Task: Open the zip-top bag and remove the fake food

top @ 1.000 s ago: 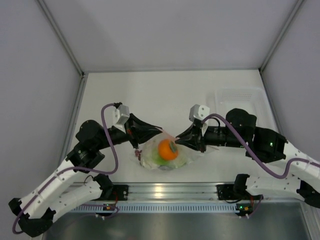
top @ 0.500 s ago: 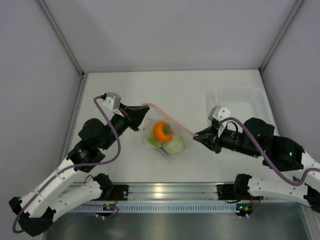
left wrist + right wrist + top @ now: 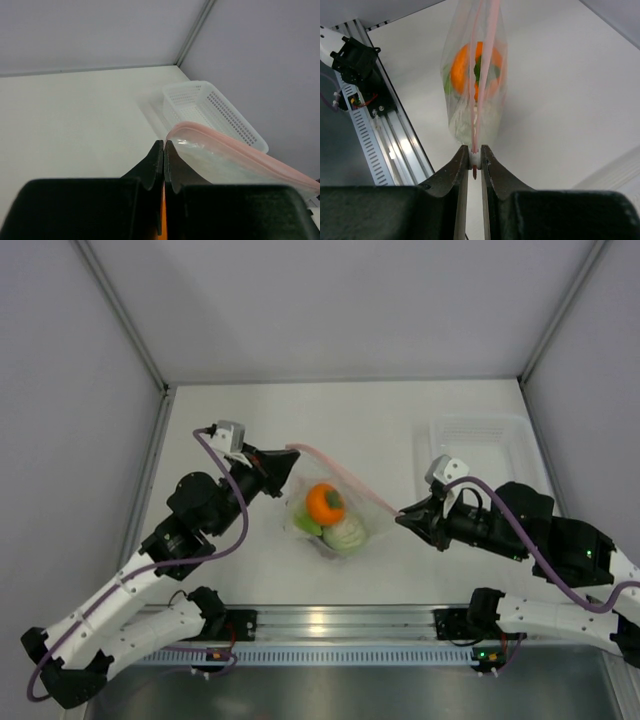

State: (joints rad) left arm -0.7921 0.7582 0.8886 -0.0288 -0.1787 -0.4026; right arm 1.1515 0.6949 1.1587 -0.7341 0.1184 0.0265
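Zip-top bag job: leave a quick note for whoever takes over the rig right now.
Left gripper: shut on one end of the zip-top bag.
Right gripper: shut on the other end, on the pink strip.
Bag is stretched between them with the fake food inside: orange fruit, pale leafy vegetable.
Done: bag gripped.
To do: take the food out.
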